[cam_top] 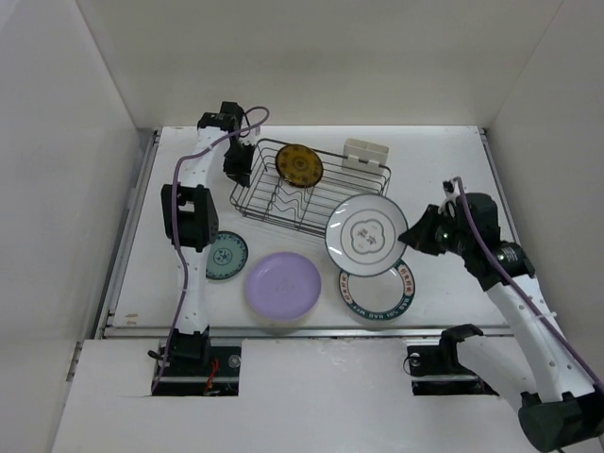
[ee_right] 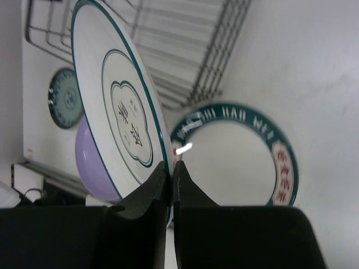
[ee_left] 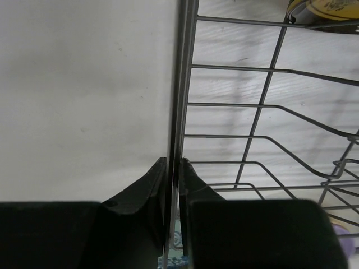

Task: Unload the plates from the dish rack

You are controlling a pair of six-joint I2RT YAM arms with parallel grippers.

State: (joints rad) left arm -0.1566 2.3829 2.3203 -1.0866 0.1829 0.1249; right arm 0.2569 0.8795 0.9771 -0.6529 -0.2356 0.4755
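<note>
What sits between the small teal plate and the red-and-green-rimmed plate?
The lavender plate lies between them, clearest in the top view.

Brown-and-yellow plate (cam_top: 299, 165) in dish rack (cam_top: 283, 203)

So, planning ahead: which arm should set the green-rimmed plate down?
Right: the right gripper is shut on the green-rimmed plate at its rim, while the left gripper clamps the dish rack.

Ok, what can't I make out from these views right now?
- Left wrist: brown-and-yellow plate cut off by the top edge.
- Right wrist: lavender plate mostly hidden behind the held green-rimmed plate.
- Top: lettered-rim plate partly covered by that plate; lettering too small to read.
</note>
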